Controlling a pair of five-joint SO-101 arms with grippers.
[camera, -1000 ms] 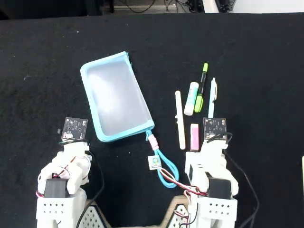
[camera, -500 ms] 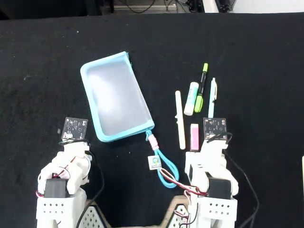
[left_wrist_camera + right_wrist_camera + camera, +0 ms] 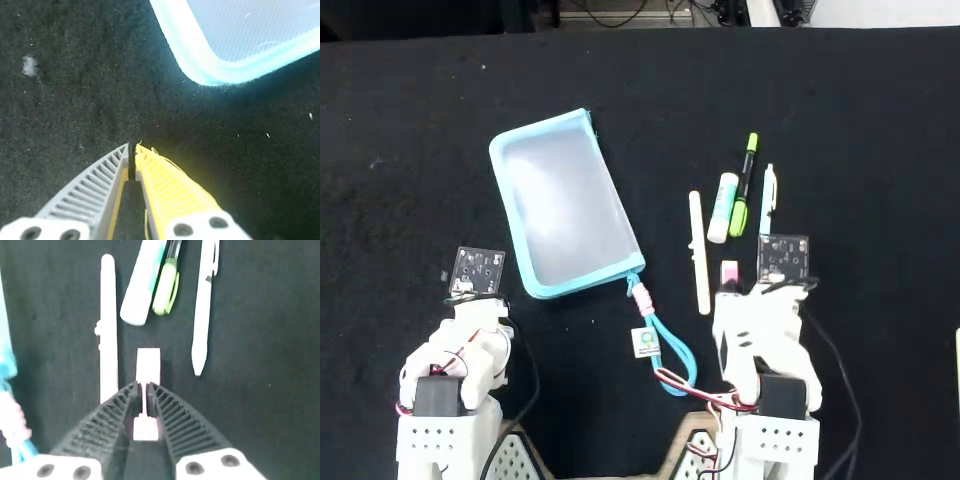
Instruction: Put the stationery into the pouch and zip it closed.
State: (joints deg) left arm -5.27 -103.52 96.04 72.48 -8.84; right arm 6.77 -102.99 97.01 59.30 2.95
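**High view.** The pouch (image 3: pixel 565 205) lies flat and skewed on the black surface (image 3: pixel 420 120). It has a frosted, see-through panel with a turquoise border. At its near right corner a pink pull leads to a turquoise loop strap (image 3: pixel 672 358) carrying a small white tag (image 3: pixel 645 342). The stationery lies on the surface to the right of the pouch, apart from it. There is a white stick (image 3: pixel 699 252), a white tube (image 3: pixel 722 207) pressed against a green highlighter (image 3: pixel 744 185), and a white pen (image 3: pixel 766 205). A pink eraser (image 3: pixel 729 272) lies nearest the arms. The left arm (image 3: pixel 460 340) sits just short of the pouch's near left corner. The right arm (image 3: pixel 760 330) covers the eraser's near end.

**Left wrist view.** The left end effector (image 3: pixel 133 147) has its grey and yellow fingers pressed together, holding nothing, over bare surface. The pouch's rounded turquoise corner (image 3: pixel 210 75) lies ahead of it, not touching.

**Right wrist view.** The right end effector (image 3: pixel 142 387) has its black fingers almost together, with a thin slit between the tips. It is above the eraser (image 3: pixel 148 362), which is wider than that slit and not clamped. The stick (image 3: pixel 107 330) lies just beside the eraser. The pen (image 3: pixel 204 315) is on the other side, with the tube (image 3: pixel 142 285) and highlighter (image 3: pixel 166 287) farther off.
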